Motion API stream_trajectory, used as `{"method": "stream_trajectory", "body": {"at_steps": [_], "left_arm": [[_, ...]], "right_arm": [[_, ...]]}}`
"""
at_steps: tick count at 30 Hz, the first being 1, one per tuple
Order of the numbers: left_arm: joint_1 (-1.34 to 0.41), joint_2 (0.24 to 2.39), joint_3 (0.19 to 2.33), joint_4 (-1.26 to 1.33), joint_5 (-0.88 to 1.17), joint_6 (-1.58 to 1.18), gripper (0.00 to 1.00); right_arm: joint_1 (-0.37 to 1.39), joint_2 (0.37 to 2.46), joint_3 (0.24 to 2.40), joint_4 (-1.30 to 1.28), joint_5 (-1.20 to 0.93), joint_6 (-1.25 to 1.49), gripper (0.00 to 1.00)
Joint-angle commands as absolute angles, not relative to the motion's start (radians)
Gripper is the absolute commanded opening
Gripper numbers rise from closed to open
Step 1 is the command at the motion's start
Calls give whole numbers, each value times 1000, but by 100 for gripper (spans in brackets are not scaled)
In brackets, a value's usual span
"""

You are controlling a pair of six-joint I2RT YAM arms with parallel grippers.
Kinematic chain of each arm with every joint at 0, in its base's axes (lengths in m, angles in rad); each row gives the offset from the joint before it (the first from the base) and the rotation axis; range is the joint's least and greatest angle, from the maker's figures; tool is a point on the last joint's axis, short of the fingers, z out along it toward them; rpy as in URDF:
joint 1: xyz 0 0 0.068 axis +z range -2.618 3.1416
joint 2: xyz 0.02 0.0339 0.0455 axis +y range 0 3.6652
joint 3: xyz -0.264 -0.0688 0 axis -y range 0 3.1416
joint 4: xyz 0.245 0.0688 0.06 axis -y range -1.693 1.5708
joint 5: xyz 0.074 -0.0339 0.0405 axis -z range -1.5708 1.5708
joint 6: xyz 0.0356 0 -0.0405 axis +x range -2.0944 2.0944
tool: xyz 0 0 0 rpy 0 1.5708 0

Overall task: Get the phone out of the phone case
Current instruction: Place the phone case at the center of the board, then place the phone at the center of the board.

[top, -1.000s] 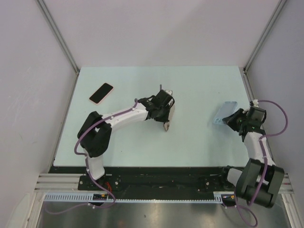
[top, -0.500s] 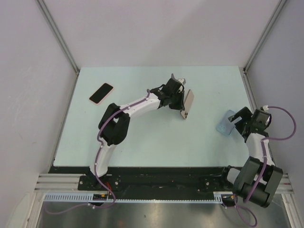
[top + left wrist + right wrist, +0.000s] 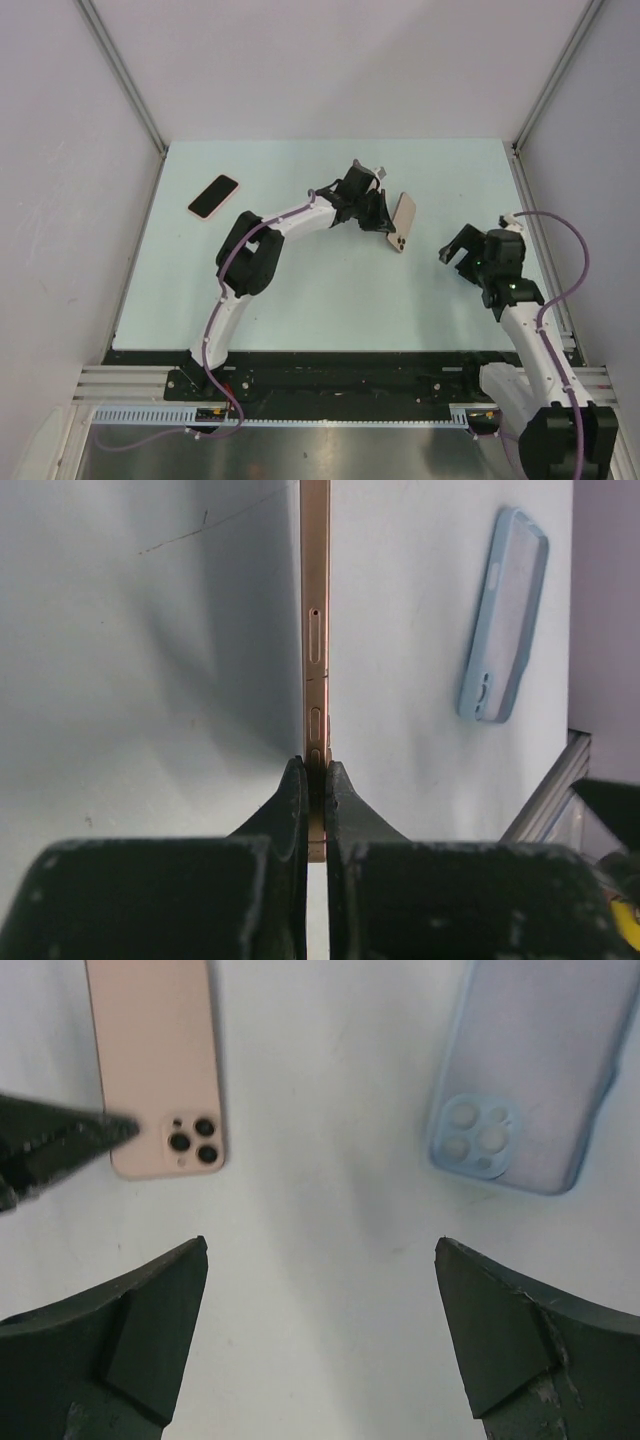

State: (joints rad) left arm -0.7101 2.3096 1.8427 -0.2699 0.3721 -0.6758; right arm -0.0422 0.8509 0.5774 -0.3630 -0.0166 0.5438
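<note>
Gold phone point(image 3: 402, 222) sits mid-frame in the top view, pinched edgewise by the left tool point(image 3: 315, 768). Blue case point(image 3: 530, 1070) lies flat on the counter point(image 3: 320, 1080), upper right in the right wrist view; the right tool point(image 3: 322, 1243) is spread wide.

R gripper point(image 3: 320, 1250) now wide, off case point(image 3: 530, 1070) (prob. flat); phone point(image 3: 403, 222) farther right.
</note>
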Motion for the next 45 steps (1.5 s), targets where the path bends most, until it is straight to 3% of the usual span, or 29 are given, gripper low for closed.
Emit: {"method": "stream_trajectory", "body": {"at_steps": [1,14,18,19,20,22,23,25,27,28,36,45], "left_arm": [[-703,2295,1832,-118,428,-770,0],[-698,2312,1802,-87,440,-819,0],[-698,2325,1812,-89,442,-824,7],[-699,2336,1824,-90,446,-824,11],[-701,2344,1831,-94,449,-824,25],[-701,2368,1865,-119,462,-822,40],[-701,2373,1877,-130,465,-822,54],[-703,2373,1900,-165,453,-813,70],[-704,2362,1919,-202,427,-770,95],[-704,2350,1943,-254,385,-752,100],[-666,2271,2088,-639,86,-479,100],[-375,1887,1723,-603,-28,-437,100]], "right_arm": [[148,833,584,-451,159,604,100],[178,739,583,-514,207,612,100],[178,729,584,-523,213,606,100],[176,726,584,-523,213,604,100],[176,721,583,-529,216,604,100],[172,715,584,-531,215,601,100],[169,715,584,-534,213,600,100],[166,713,584,-540,213,600,100],[166,707,584,-546,215,601,100],[166,704,584,-548,213,598,100],[160,690,594,-534,196,578,100],[156,811,609,-428,89,517,100]]}}
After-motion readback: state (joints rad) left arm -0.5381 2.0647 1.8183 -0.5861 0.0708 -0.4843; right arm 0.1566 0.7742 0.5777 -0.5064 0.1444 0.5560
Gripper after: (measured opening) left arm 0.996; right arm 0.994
